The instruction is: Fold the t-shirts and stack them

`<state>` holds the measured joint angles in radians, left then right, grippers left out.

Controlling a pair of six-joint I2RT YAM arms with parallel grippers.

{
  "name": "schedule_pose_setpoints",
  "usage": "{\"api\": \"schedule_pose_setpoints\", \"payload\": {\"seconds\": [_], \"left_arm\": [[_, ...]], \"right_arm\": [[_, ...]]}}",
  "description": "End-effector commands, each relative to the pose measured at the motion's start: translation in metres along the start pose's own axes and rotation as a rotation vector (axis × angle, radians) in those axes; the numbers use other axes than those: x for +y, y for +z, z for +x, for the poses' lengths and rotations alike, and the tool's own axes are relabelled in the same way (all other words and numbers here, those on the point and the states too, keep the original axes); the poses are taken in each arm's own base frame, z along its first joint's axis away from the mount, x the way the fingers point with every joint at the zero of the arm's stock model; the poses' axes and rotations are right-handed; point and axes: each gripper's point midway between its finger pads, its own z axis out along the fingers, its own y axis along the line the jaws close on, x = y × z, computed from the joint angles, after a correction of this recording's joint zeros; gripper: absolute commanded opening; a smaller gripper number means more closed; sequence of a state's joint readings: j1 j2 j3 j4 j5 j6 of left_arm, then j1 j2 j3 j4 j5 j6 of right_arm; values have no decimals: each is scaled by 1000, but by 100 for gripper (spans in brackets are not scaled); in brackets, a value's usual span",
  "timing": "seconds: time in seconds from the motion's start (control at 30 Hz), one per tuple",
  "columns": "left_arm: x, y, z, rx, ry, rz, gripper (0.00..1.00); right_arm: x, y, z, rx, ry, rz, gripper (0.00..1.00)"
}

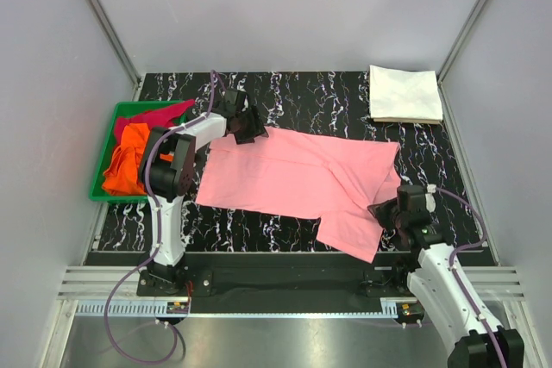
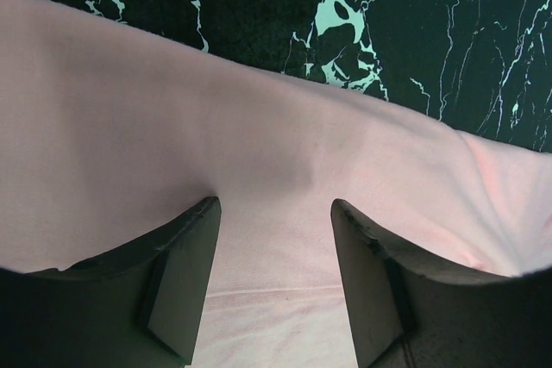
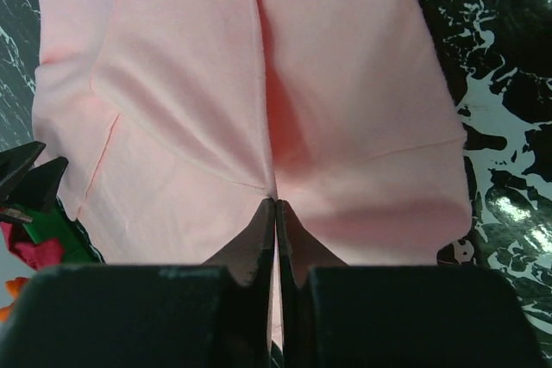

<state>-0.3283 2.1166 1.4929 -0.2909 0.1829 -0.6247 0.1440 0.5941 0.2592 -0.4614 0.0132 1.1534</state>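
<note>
Pink cloth fills the middle of the scene: the pink t-shirt (image 1: 293,174) lies spread across the black marbled table (image 1: 328,96), mostly flat, its right side doubled over with a flap reaching toward the near edge. At that near-right part sits the right gripper (image 1: 385,211), and from its wrist view the right gripper (image 3: 275,228) has its fingers pressed together with no gap, tips nipped onto a raised crease of the pink t-shirt (image 3: 345,84) that runs straight away from them. Over at the far-left corner of the shirt, the left gripper (image 1: 246,127) hangs low above the fabric. Its own camera shows the left gripper (image 2: 276,239) spread wide, one dark finger (image 2: 185,273) on each side of a bare stretch of the pink t-shirt (image 2: 259,127), with the hem edge and marble beyond; whether the tips touch the cloth I cannot tell. Moving outward, a white t-shirt (image 1: 405,94) rests folded into a neat square at the far-right corner of the table, well apart from the pink one. On the left side, the green tray (image 1: 110,137) holds two crumpled shirts: the orange t-shirt (image 1: 125,161) bunched toward the near end and the magenta-red t-shirt (image 1: 159,115) toward the far end, touching each other, one sleeve of the red draping over the tray's rim.
</note>
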Motion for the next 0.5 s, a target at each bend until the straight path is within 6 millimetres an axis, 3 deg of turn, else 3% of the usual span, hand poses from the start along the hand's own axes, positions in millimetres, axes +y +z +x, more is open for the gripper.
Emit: {"api": "schedule_pose_setpoints", "payload": {"seconds": [0.0,0.03,0.13,0.2,0.23,0.3,0.33,0.37,0.43,0.47], "left_arm": [[23,14,22,68,-15,-54,62],[18,10,20,64,-12,-41,62],[4,-1,12,50,-8,3,62],[-6,-10,4,32,-4,31,63],[-14,-17,0,24,1,56,63],[-23,-23,-9,5,11,81,63],[-28,-27,-13,-4,15,91,63],[-33,-29,-19,-17,21,102,64],[-34,-25,-24,-25,30,102,63],[-37,-25,-29,-29,34,104,64]], "right_arm": [[19,-4,-16,-72,-19,-45,8],[23,-6,-21,-91,-34,-44,23],[40,-13,-39,-149,-105,-34,47],[52,-13,-54,-185,-163,2,47],[69,-17,-69,-233,-183,1,51],[74,-3,-81,-237,-294,72,55],[92,-4,-95,-263,-316,67,57],[88,13,-100,-232,-379,113,57],[105,21,-125,-192,-362,58,56],[103,37,-133,-161,-390,71,56]]}}
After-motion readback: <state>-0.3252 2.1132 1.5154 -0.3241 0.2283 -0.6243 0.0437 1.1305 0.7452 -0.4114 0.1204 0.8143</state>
